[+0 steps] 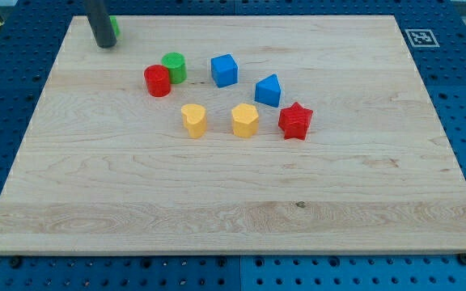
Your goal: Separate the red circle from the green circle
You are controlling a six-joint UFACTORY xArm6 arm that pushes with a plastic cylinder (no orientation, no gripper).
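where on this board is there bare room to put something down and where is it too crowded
Bare wood fills the whole bottom half, below the two yellow blocks and the red star. The board's right side past the blue blocks is free too. It is crowded upper left, where the red circle touches the green circle, near my tip.

You see my tip (104, 45) resting at the far left of the wooden board (217, 194), with a green block (115, 27) peeking out just behind the rod. To its right and nearer, well apart from it, the red circle (158, 81) touches the green circle (174, 66). Further right sit a blue cube (224, 70) and a blue wedge-like block (269, 90). Nearer you, a row: two yellow blocks (193, 120) (244, 120) and a red star (295, 121).
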